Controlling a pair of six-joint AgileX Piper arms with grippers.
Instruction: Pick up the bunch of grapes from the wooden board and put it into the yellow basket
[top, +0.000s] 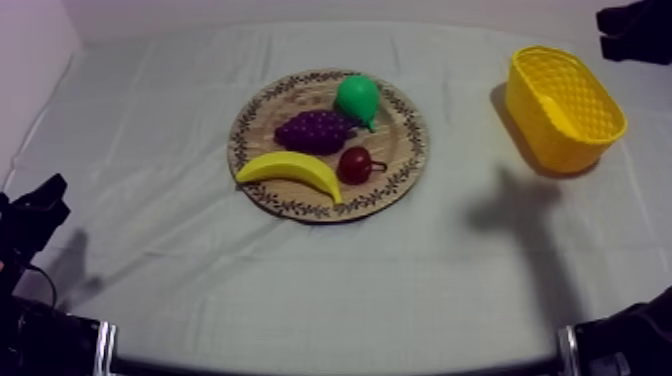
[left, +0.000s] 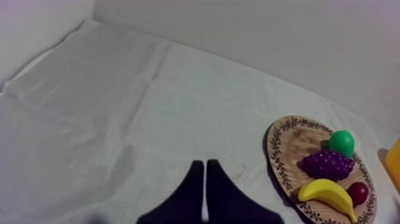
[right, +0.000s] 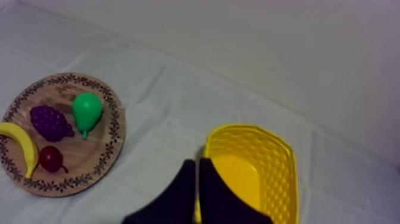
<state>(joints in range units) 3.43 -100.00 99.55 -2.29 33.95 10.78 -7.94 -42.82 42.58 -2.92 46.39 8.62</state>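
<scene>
The purple bunch of grapes lies in the middle of the round wooden board, with a green pear behind it, a banana in front and a small red fruit beside the banana. The yellow basket stands empty at the right. My right arm hangs high at the back right. Its gripper is shut, a narrow wedge high up past the basket's back right. My left gripper is shut too, low at the left, well away from the board and the grapes.
Grey-white cloth covers the table, with open room left of the board and between the board and the basket. The left arm rests at the front left edge, and a black arm part sits at the front right.
</scene>
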